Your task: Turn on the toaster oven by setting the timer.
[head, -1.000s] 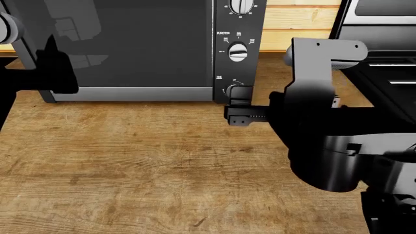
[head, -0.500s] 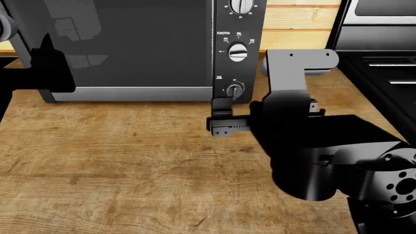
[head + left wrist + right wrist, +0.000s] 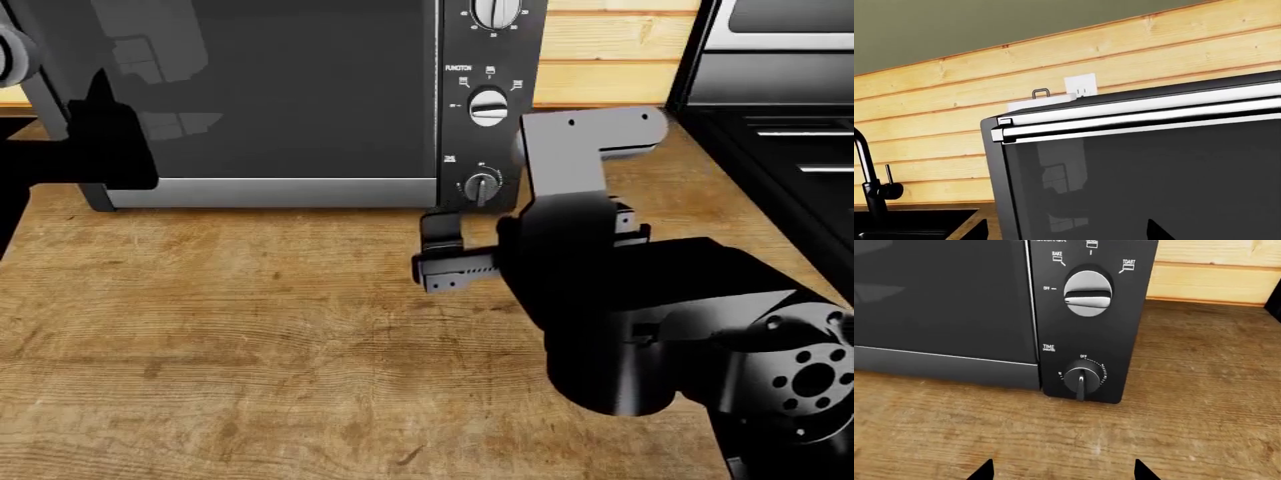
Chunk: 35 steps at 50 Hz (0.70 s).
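The toaster oven (image 3: 267,90) stands at the back of the wooden counter, its dark glass door (image 3: 941,295) left of a black panel of silver dials. The timer (image 3: 481,185) is the lowest dial; in the right wrist view the timer (image 3: 1081,377) has its bar pointing straight down, away from the OFF mark. My right gripper (image 3: 434,248) hovers a short way in front of the panel, open, apart from the dial, with nothing between its fingertips (image 3: 984,472). My left gripper (image 3: 104,135) is open in front of the door's left edge (image 3: 997,175).
A black range (image 3: 787,100) borders the counter (image 3: 267,340) on the right. The function dial (image 3: 1087,293) sits above the timer. The left wrist view shows a black faucet (image 3: 867,185), a sink (image 3: 914,225), a plank wall and an outlet (image 3: 1081,85).
My right gripper has drawn back from the timer dial toward me and a little left. The dial, covered by the fingers one second ago, now shows fully. The left arm is unchanged.
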Motion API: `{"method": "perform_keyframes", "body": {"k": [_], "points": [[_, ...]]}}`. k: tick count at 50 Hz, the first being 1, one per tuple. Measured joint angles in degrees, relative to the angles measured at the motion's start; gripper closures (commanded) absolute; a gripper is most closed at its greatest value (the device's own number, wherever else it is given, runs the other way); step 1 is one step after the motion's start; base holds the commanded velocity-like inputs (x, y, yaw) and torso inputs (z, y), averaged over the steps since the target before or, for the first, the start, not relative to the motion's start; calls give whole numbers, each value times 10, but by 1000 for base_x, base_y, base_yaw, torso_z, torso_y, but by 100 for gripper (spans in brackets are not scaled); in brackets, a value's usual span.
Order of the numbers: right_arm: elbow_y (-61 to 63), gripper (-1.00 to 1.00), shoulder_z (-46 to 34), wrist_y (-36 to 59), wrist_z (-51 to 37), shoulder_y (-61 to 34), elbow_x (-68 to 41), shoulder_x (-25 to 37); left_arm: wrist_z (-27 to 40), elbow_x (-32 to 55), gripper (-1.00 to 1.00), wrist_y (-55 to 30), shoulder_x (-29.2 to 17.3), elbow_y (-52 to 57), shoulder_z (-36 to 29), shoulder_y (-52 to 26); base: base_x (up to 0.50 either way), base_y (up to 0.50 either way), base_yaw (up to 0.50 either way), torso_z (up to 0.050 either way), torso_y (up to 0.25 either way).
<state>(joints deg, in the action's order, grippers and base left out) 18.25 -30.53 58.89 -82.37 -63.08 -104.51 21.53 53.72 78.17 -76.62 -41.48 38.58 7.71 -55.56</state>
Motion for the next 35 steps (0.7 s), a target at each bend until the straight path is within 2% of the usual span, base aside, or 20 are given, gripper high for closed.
{"method": "perform_keyframes", "body": {"k": [21,35], "points": [[0,-100,-13,-5,1,-5,-4,4,1,-1,-100,10,-5,-2,-9,0,0,0,0,0,0],[5,-100,-32,-19,-33,-10,-9,-7,3,1,-100,18,-6,-3,-13,5,0,0,0,0,0]]}}
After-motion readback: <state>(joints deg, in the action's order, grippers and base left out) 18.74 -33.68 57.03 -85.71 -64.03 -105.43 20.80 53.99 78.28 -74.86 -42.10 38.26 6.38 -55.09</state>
